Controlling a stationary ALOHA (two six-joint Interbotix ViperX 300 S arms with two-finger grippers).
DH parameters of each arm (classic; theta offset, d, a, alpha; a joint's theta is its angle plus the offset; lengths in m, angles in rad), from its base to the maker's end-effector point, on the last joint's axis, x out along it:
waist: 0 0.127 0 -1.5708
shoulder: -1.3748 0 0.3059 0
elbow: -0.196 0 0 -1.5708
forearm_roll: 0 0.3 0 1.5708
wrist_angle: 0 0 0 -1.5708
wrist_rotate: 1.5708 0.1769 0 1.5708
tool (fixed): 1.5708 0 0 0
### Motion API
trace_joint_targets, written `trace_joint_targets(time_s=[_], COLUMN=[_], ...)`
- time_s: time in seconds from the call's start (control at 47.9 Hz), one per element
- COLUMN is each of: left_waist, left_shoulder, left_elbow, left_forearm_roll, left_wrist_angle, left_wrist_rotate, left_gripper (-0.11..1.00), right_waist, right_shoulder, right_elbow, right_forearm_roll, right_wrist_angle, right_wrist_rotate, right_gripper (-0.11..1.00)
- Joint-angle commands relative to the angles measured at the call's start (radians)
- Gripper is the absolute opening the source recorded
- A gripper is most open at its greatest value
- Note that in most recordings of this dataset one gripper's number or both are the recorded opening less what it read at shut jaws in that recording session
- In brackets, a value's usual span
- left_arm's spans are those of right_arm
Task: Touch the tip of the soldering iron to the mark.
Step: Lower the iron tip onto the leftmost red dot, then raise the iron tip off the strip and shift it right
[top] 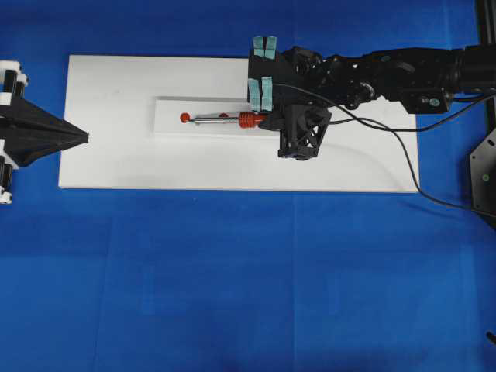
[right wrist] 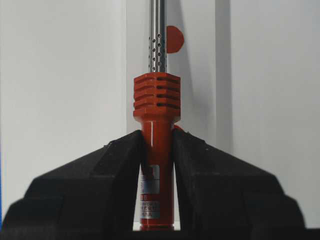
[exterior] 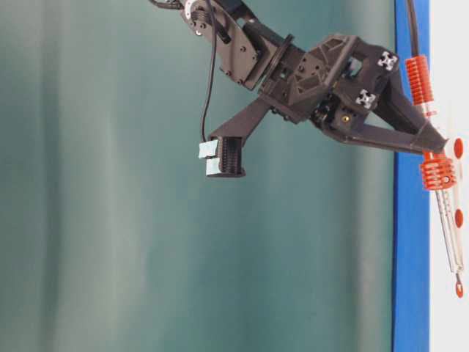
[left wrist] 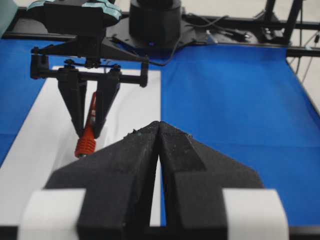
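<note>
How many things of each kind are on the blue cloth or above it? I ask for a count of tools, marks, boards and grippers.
Red-handled soldering iron with silver shaft: 1
Round red marks: 3
Flat white boards, large and small: 2
Black grippers, left gripper and right gripper: 2
Total: 8

Overhead straight down, table-level sideways, two close wrist views; all sharing the white board (top: 116, 108).

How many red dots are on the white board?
3 red dots along the soldering iron: at its tip, beside its shaft, by its collar. Others may be hidden.
</note>
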Motion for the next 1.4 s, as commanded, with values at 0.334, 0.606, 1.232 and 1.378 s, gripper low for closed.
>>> trace_joint_targets(time_s=[0.334, 0.606, 1.232, 1.378], left_waist=[-0.002, -0.002, -0.002, -0.002], left_shoulder=[0.006, 0.006, 0.002, 0.002], left_elbow=[-0.009, -0.009, -0.009, -0.009], left_forearm_roll=[0.003, 0.003, 0.003, 0.003], left_wrist_angle=[-0.009, -0.009, -0.009, -0.009], left_wrist_rotate=[0.000, 0.000, 0.000, 0.000], left_gripper=[0.00, 0.00, 0.00, 0.00], right_waist=[-0.003, -0.003, -0.003, -0.003], right_shoulder=[-0.014, -0.015, -0.015, -0.051], right_elbow=[-0.026, -0.026, -0.032, -0.040], right_forearm_roll=[-0.002, -0.002, -0.002, -0.002], right_wrist_angle=[0.002, 0.002, 0.002, 0.031], right_wrist_rotate=[0.002, 0.003, 0.006, 0.006], right_gripper=[0.06, 0.06, 0.06, 0.06])
